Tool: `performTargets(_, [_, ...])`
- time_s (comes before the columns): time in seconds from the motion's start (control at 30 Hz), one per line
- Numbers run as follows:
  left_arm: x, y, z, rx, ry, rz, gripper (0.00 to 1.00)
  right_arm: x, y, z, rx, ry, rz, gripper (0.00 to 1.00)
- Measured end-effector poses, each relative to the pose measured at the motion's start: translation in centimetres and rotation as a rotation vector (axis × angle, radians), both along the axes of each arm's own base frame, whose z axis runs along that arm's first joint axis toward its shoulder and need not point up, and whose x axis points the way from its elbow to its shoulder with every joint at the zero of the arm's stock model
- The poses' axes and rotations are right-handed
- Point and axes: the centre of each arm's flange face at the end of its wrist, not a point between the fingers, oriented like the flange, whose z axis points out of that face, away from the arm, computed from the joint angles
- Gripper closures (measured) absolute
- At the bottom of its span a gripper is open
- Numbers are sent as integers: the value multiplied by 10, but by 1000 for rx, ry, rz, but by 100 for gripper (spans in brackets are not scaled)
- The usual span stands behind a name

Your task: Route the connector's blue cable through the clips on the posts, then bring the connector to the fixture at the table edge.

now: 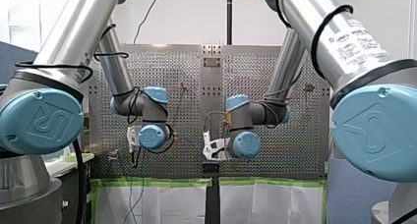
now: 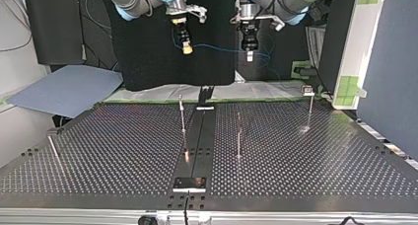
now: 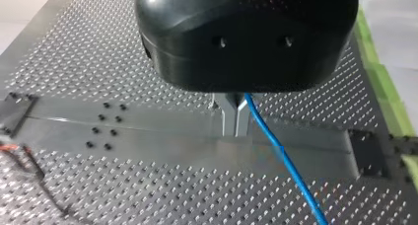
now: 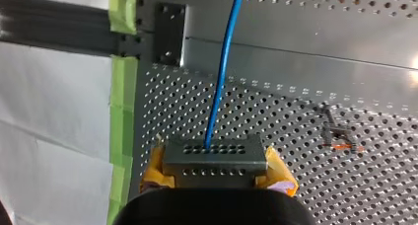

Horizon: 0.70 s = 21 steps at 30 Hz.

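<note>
Both grippers hang in the air beyond the table's far edge in the top view. My right gripper, with yellow pads, is shut on the grey perforated connector. The blue cable leaves the connector and runs ahead over the table. In the top view the blue cable spans across to my left gripper. My left gripper has its metal fingers shut on the cable, which trails away beneath it. A dark fixture plate sits at the taped table edge.
Thin posts stand on the perforated table: one left of the centre rail, one right of it, one far right and a leaning one at the left. Another black plate ends the rail. Green tape lines the edge.
</note>
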Motion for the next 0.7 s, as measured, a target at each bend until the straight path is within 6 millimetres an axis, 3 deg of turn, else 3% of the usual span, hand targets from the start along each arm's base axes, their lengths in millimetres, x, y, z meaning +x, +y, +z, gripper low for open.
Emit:
performTargets(0.27, [5,5,28,-5,-19,64,100,4,-10,32,30,-73,10,100])
performTargets(0.7, [10,15,71,-46,-80,112,100,27,-29,110,-32,-222,35,100])
